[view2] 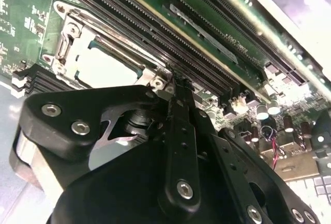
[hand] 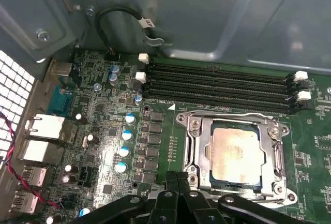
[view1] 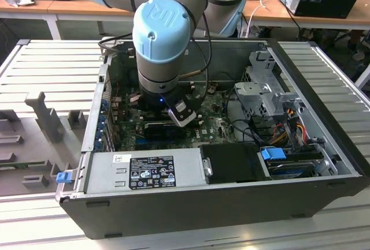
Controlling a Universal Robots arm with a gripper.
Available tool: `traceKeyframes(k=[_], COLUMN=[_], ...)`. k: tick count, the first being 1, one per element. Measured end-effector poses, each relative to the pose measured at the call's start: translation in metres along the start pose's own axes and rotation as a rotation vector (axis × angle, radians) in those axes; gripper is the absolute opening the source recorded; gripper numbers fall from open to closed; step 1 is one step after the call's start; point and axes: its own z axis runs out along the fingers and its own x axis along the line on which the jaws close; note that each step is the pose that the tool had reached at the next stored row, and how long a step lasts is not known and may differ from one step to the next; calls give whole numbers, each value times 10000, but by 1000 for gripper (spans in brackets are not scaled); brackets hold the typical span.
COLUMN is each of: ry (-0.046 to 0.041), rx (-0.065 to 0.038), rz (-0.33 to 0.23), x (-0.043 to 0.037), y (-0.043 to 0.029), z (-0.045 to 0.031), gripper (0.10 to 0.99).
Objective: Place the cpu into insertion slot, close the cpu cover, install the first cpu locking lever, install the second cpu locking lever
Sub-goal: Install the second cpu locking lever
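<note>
Looks approx. halfway through, judging by both wrist views. Can see the cpu (hand: 235,154) lying flat and square in the insertion slot (hand: 234,184), pale metal top facing up, so step 1 reads as done. Can also see the cpu cover (hand: 199,149) down over the chip's edges, with its window framing the top and no raised side. Reads as step 2 done too.

Less sure re the 2 locking levers. Can make out thin metal rods along 2 opposite sides of the socket frame, but can't tell whether either is hooked under its catch. Best treated as the part left to do or confirm.

Tool (hand: 178,178): looks clenched, fingertips pressed together w/ nothing between them, grasping nothing. Hangs low over the motherboard (hand: 103,131), just beside the socket frame's edge, on the side next to one bank of memory slots. Can't tell if touching the frame or a lever end. In the second wrist view, a finger tip (view2: 178,87) sits right at the frame's corner, cpu (view2: 106,69) just beyond it.

In the exterior view, tool (view1: 182,114) reaches down inside the open pc case (view1: 324,146), roughly mid-case, toward the far wall. Case lies on the ribbed grey surface (view1: 52,71).
</note>
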Motion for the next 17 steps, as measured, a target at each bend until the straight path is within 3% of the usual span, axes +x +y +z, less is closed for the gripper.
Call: traceKeyframes(k=[12,17], ry=[2,1], rx=[3,1], rz=[0,0], x=[-6,-6], y=[104,113], z=[-262,-283], gripper=[106,106])
